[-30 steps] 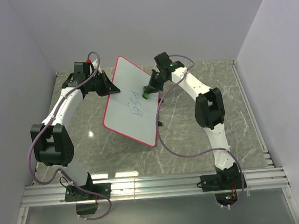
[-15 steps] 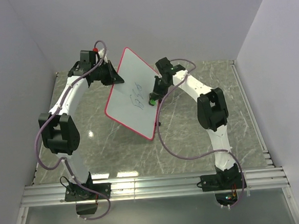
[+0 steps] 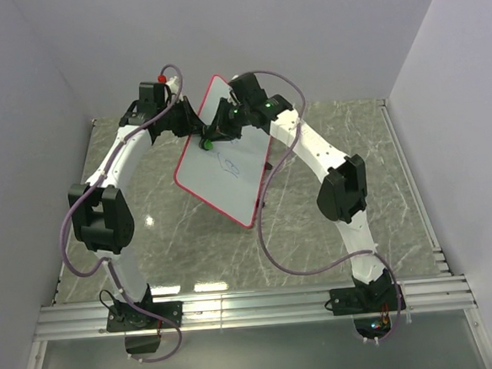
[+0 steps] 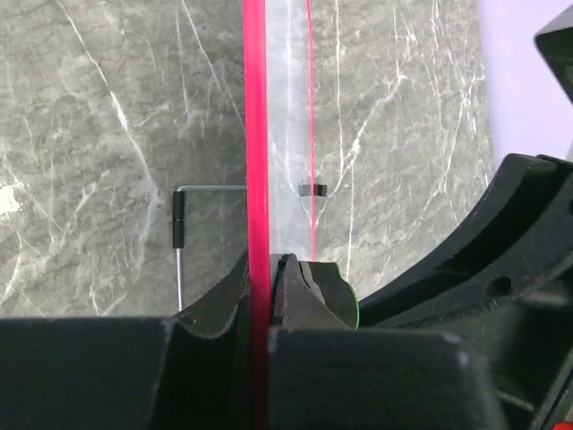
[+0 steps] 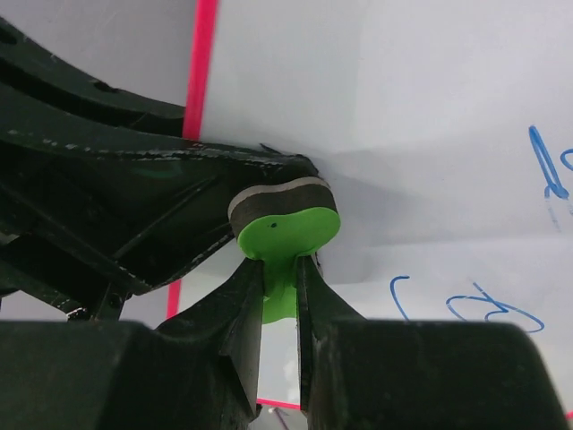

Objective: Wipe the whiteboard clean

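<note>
Above the tabletop's (image 3: 398, 182) far middle, the board (image 3: 228, 173) hangs tilted, its red rim clamped in the left tool (image 4: 266, 269), while the right tool (image 5: 279, 282) pinches the eraser (image 5: 285, 219) at its face beside that grip; thin, stiff, light and slick, it looks best held by the rim, since pushes far from the clamp could swing it.

whiteboard (image 3: 228, 169): tilted up over the table (image 3: 334, 229), toward its far side
left gripper (image 3: 193, 126): clamped on the whiteboard's far-left edge
eraser (image 3: 208, 144): against the whiteboard's face, just beside the left gripper
right gripper (image 3: 216, 136): pinching the eraser's stem
</note>
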Available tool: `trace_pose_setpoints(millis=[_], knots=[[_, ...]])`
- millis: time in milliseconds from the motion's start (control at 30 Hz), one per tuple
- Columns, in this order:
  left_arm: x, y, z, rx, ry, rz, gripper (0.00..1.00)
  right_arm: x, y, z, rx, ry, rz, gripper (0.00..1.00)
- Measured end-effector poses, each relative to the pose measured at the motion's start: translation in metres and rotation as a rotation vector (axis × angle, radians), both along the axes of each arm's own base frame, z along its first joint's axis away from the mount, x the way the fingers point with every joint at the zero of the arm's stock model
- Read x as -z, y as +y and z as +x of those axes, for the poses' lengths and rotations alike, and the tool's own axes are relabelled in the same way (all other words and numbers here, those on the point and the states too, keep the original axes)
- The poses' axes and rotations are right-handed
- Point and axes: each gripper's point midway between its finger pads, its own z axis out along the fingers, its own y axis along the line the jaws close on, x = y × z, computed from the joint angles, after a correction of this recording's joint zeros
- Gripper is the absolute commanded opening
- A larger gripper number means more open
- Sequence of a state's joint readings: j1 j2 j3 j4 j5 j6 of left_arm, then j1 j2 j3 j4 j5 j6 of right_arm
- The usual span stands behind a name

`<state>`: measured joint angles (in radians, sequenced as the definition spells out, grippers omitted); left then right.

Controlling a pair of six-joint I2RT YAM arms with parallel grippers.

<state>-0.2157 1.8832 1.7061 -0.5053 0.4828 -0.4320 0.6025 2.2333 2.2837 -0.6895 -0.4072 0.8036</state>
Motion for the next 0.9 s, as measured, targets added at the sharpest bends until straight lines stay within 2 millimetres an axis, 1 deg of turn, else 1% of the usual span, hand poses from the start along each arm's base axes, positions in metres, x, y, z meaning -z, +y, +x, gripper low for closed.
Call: trace_pose_setpoints(millis=[167,267,300,367,467,567,600,700,900], knots=[[0.0,0.001,0.001,-0.006,-0.006,0.004,0.0,0.009,-0.006,0.002,0.001,0.012,0.02,0.0],[-0.003,0.0,0.001,-0.003,-0.008,0.003,0.0,0.026,-0.022,-0.002,0.024,0.011,-0.017,0.0],[-0.004,-0.001,0.001,-0.002,-0.009,0.004,0.0,0.035,-0.03,-0.005,0.034,0.01,-0.038,0.0],[-0.006,-0.004,0.001,0.002,-0.011,0.004,0.0,0.059,-0.05,-0.017,0.06,0.021,-0.101,0.0],[-0.01,-0.011,0.001,0.01,-0.026,0.008,0.0,0.107,-0.082,-0.051,0.085,0.09,-0.203,0.0],[-0.012,-0.015,0.001,0.013,-0.039,0.011,0.0,0.141,-0.103,-0.073,0.098,0.159,-0.285,0.0],[-0.013,-0.015,0.001,0.013,-0.043,0.012,0.0,0.147,-0.107,-0.075,0.104,0.173,-0.304,0.0],[-0.014,-0.018,0.001,0.016,-0.048,0.012,0.0,0.15,-0.11,-0.076,0.111,0.182,-0.316,0.0],[-0.014,-0.021,0.002,0.019,-0.065,0.009,0.0,0.141,-0.105,-0.073,0.122,0.216,-0.348,0.0]])
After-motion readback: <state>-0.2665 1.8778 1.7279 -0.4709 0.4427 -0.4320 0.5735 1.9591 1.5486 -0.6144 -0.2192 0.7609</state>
